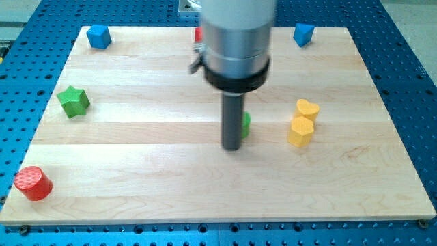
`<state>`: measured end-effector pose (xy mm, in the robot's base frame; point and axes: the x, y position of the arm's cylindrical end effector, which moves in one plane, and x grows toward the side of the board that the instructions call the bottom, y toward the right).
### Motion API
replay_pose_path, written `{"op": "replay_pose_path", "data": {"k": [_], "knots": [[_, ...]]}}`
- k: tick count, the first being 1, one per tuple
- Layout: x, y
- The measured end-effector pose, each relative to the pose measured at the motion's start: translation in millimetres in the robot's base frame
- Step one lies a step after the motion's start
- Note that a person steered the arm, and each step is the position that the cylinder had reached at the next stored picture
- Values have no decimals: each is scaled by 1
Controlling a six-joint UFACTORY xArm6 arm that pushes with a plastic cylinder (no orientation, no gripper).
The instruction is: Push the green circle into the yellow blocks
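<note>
My tip (pixel 232 146) stands on the board near the middle. The green circle (pixel 245 124) is right behind it on its right side, mostly hidden by the rod; only a thin green edge shows. Two yellow blocks sit to the right of the circle: a yellow heart (pixel 308 108) and, touching it just below, a yellow hexagon (pixel 300 132). A gap of bare wood lies between the green circle and the yellow blocks.
A green star (pixel 74 101) sits at the left. A red cylinder (pixel 33 183) is at the bottom-left corner. Blue blocks sit at the top left (pixel 100 36) and top right (pixel 304 33). A red block (pixel 198 34) peeks out behind the arm at the top.
</note>
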<state>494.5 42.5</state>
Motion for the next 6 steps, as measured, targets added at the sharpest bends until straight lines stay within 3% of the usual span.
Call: {"op": "replay_pose_path", "data": {"k": [2,3,4,5,6], "knots": [[-21,-23],[-29,35],[-29,31],[-42,-23],[-97,8]]}}
